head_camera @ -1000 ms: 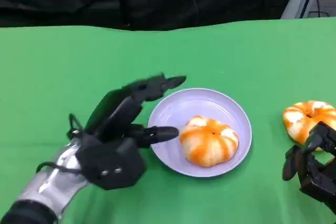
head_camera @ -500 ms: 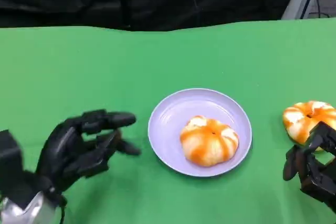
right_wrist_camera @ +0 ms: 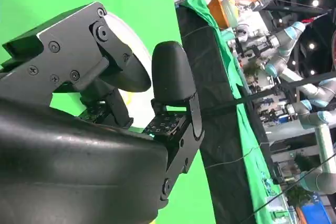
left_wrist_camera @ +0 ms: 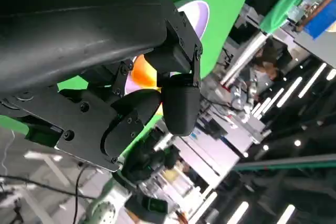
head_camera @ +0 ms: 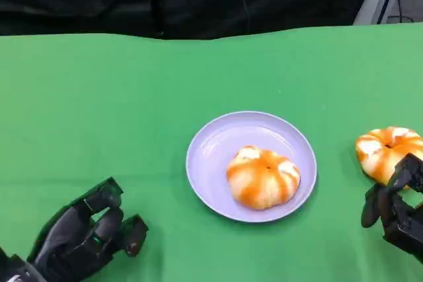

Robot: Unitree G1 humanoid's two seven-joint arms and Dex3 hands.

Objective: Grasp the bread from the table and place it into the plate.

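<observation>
green table (head_camera: 132, 97), plate (head_camera: 218, 143), bread (head_camera: 386, 153)

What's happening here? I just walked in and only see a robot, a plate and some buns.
A humanoid robot is moving bread onto a plate. One orange-striped bread already lies in the lilac plate at the middle of the green table. The left hand holds nothing, low at the near left, apart from the plate. A second bread sits on the table at the right, with the right hand just in front of it, not gripping it.
</observation>
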